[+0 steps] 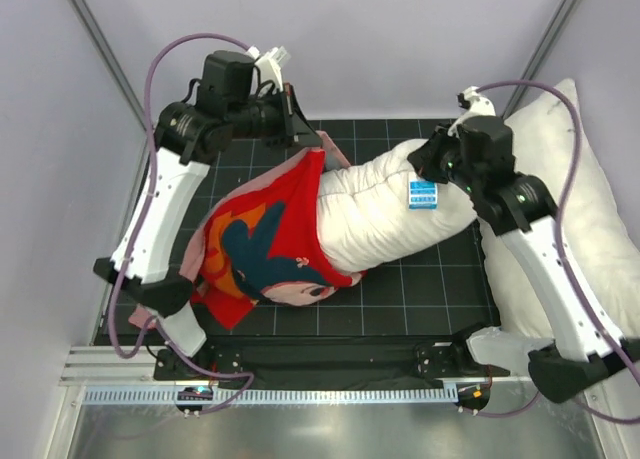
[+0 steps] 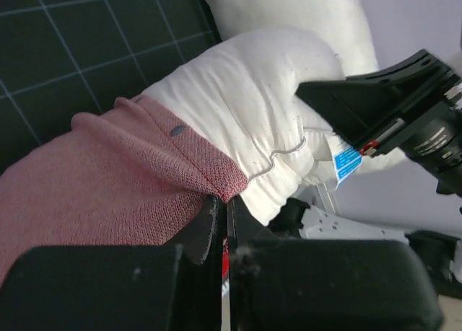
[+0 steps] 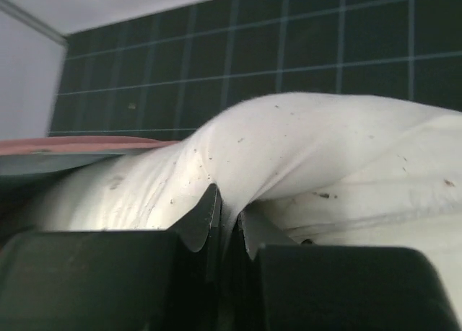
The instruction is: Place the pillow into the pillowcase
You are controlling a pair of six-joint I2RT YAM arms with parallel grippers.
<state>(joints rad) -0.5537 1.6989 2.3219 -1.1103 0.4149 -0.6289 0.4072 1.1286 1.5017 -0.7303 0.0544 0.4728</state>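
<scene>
Pillow half inside pillowcase on the counter, tagged end bare. Right gripper clamped on that white end; left gripper clamped on the pillowcase hem, seemingly one layer. Hold hem taut and raised; drive pillow inward corner first, avoiding bunching at the mouth.

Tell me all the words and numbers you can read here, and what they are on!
Nothing here can actually be read.
The blue and white tag on the pillow: it has printed marks, but they are too small and blurred to read.
The pillowcase: only a cartoon picture, no words visible.
</scene>
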